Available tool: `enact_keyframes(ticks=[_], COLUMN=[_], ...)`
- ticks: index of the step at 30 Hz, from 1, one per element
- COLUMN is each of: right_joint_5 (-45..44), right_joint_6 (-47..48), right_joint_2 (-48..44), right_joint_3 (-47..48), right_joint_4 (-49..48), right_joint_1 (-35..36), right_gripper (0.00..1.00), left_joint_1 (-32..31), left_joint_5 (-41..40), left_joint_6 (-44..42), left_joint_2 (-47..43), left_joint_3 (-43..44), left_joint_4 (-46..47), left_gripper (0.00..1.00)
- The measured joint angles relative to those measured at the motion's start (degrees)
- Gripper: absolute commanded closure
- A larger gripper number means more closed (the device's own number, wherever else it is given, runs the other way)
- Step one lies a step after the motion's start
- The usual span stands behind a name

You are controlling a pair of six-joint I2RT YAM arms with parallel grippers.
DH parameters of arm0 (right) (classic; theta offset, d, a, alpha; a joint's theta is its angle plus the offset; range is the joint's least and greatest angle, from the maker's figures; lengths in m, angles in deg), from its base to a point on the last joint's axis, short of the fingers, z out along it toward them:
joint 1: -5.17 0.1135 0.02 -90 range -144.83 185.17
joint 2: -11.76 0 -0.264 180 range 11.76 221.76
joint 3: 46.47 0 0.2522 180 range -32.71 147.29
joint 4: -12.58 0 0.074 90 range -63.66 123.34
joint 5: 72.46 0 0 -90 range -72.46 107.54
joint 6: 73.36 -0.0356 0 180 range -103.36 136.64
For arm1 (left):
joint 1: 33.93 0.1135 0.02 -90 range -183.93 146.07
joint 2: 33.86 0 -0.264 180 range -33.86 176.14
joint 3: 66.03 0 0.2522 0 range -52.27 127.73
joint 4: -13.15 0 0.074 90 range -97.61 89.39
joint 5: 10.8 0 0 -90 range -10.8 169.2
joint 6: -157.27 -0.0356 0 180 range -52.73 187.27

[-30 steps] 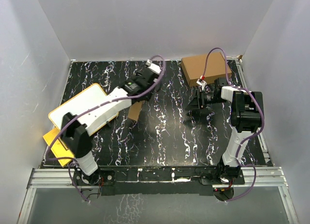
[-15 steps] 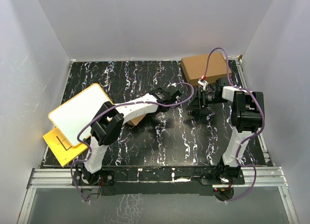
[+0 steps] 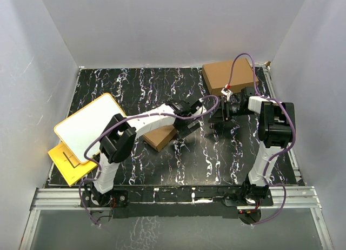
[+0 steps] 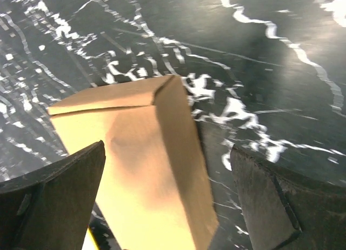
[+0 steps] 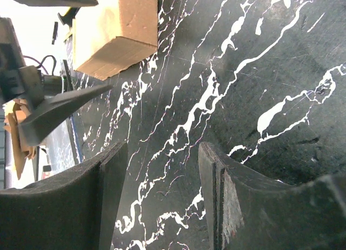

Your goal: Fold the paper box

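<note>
- One paper box (image 3: 160, 135), plain brown cardboard folded into an oblong with sharp creases, lies on the black, white-veined worktop (image 3: 216, 152). It is well apart from the larger brown box (image 3: 230, 78), leftward and nearer the arm bases.
- Left claw (image 4: 167, 152) stands wide, just to the right of the paper box.
- Right claw (image 5: 162, 152), just beside the larger brown box, is partly open and empty.
- One flat white board with a yellow rim (image 3: 89, 125) lies far left of the larger brown box.

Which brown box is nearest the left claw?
The small oblong paper box mid-table, just by the left gripper; the larger box sits in the far right corner.
</note>
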Motion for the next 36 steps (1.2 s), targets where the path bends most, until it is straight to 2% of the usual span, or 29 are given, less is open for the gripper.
enact_keyframes(ticks=[4,8,9,12,14,17,20,23,29,30,36], right_joint_5=[-0.39,-0.20,0.00,0.68,0.96,0.13,-3.13,-7.15,-16.61,-18.47,-30.01], right_joint_6=[0.39,3.15,4.55,10.08,13.75,17.18,16.35,13.05,4.61,3.08,-5.53], right_joint_2=[0.00,-0.04,-0.13,-1.22,-3.28,-8.46,-14.16,-17.88,-19.54,-19.52,-19.41], right_joint_3=[0.00,0.00,0.00,-0.11,-0.94,-3.96,-8.15,-11.78,-17.49,-18.40,-20.81], right_joint_4=[0.02,1.22,1.97,4.48,4.94,3.23,-2.64,-9.64,-22.88,-24.72,-32.57], right_joint_1=[0.00,0.00,0.02,0.83,2.10,7.54,15.72,23.93,35.71,37.38,45.57], right_gripper=[0.43,0.46,0.51,0.66,0.71,0.74,0.74,0.75,0.79,0.83,0.90], left_joint_1=[0.00,1.62,2.71,10.86,17.92,25.97,29.03,31.67,33.66,33.64,33.64], left_joint_5=[10.69,22.51,25.05,33.48,36.35,38.25,39.89,41.40,42.42,42.40,42.69], left_joint_6=[2.38,7.43,8.94,14.99,18.64,22.73,25.03,26.99,29.44,29.73,31.06], left_joint_2=[-4.94,-16.50,-19.30,-29.49,-34.47,-37.64,-37.55,-37.07,-36.48,-36.48,-34.71], left_joint_3=[-1.68,-8.61,-10.56,-19.15,-24.85,-31.47,-36.20,-40.28,-44.33,-44.76,-48.50], left_joint_4=[1.03,6.82,8.24,14.88,18.58,21.57,22.71,23.58,26.05,26.49,30.10], left_gripper=[0.03,0.03,0.03,0.04,0.05,0.08,0.15,0.17,0.17,0.18,0.28])
